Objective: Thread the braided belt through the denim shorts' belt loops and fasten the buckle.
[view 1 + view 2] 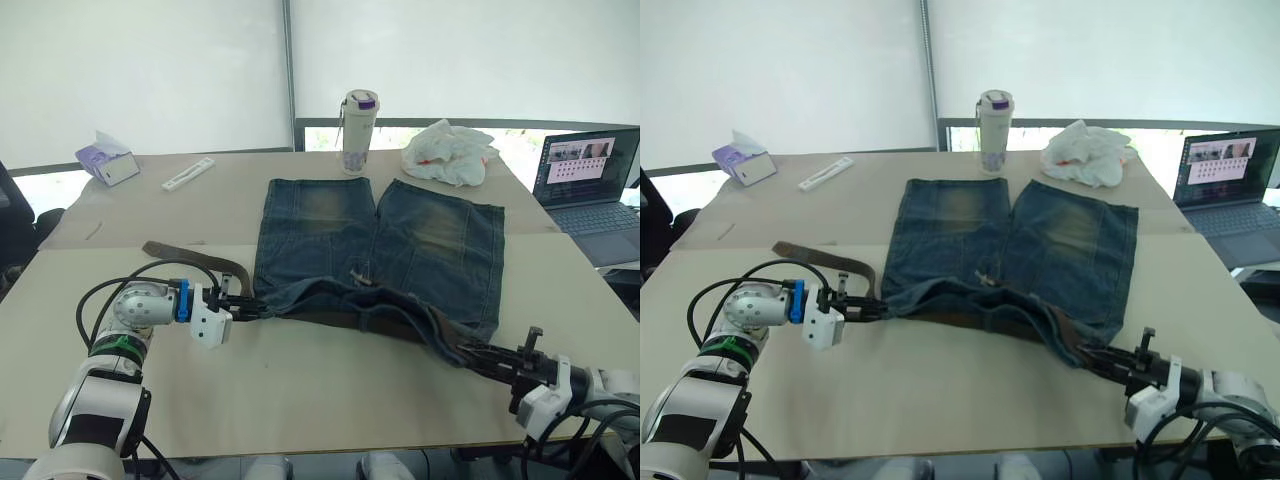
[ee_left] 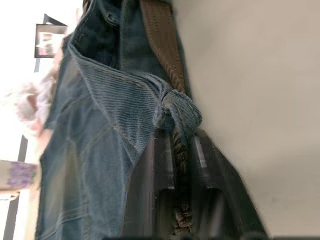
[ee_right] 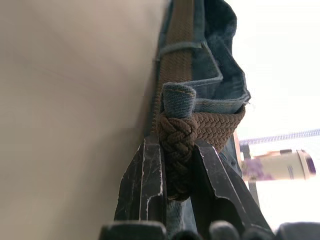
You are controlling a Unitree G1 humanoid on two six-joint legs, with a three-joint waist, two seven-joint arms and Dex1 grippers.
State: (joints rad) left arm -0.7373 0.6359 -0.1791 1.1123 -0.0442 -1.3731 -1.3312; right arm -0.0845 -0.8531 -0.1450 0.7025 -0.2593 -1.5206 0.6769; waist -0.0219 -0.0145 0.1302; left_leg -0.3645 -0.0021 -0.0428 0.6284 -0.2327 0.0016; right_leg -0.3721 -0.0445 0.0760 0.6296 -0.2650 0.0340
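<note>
Clearly we have both pincers closed on the braided belt (image 3: 177,137), left gripper (image 1: 243,309) and right gripper (image 1: 497,358) at either end of the waistband of the denim shorts (image 1: 380,250) on the table (image 1: 300,400); soft, limp webbing, best pinched near a loop.

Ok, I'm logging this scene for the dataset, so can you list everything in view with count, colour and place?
Shorts: 1, blue denim, table centre.
Belt: 1, brown braided, along waistband, tail at left.
Belt loops: 3 seen close, blue, over belt.
Bottle: 1, white with purple, behind shorts.
Plastic bag: 1, white, far right.
Tissue box: 1, purple, far left.
Laptop: 1, grey, right.
Table: 1, beige.
Left end effector: black, on belt.
Right end effector: black, on belt.
</note>
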